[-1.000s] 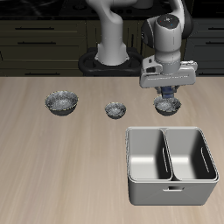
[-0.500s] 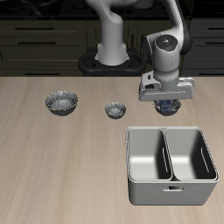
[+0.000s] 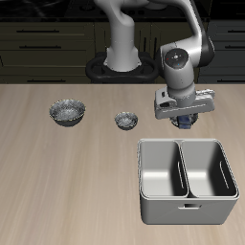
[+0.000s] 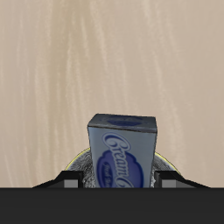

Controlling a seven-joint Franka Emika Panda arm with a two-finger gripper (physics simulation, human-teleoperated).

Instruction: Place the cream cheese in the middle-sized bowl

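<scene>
Two-compartment caddy [image 3: 188, 180]: sits nearest the table's front edge, uninvolved.
Gripper [image 3: 183, 116]: open around the cream cheese [image 4: 123, 150], which rests tilted in a bowl.
Middle-sized bowl [image 4: 83, 163]: only its rim shows beneath the box; apparently the target, and release has already happened.
Other bowls: smallest bowl [image 3: 125, 121] mid-table, widest bowl [image 3: 68, 112] toward the far side edge.
</scene>
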